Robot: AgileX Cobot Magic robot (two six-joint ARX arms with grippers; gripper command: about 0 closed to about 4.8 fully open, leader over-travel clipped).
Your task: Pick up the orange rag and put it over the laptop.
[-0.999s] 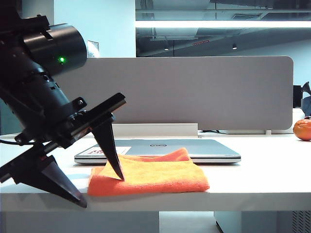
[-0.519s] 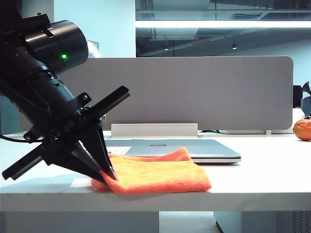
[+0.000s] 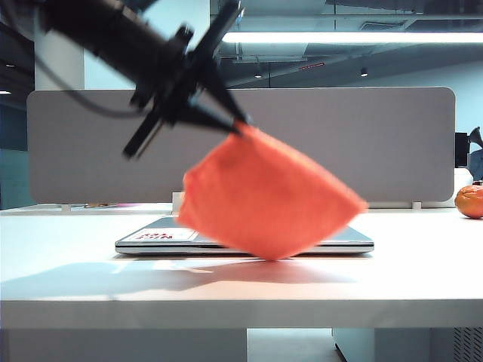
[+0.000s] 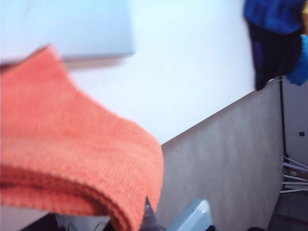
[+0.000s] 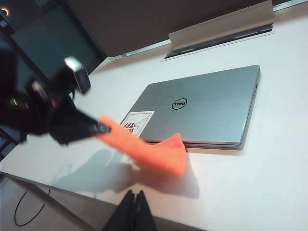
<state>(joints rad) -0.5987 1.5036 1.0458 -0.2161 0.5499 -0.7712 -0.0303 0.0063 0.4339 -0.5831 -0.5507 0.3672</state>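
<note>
Left hand (image 3: 240, 124) has lifted orange rag (image 3: 268, 200) off table (image 3: 407, 279).

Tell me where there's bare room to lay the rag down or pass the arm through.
The laptop lid is bare except its corner sticker. Bare table runs from the laptop toward the orange fruit. It is crowded at the laptop's sticker end: the left gripper, shut on the orange rag, hangs there. The right gripper stays at the table's near edge, shut.

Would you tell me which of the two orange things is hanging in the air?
The orange rag, pinched by the left hand and dangling before the laptop; the round orange ball rests at far right.
</note>
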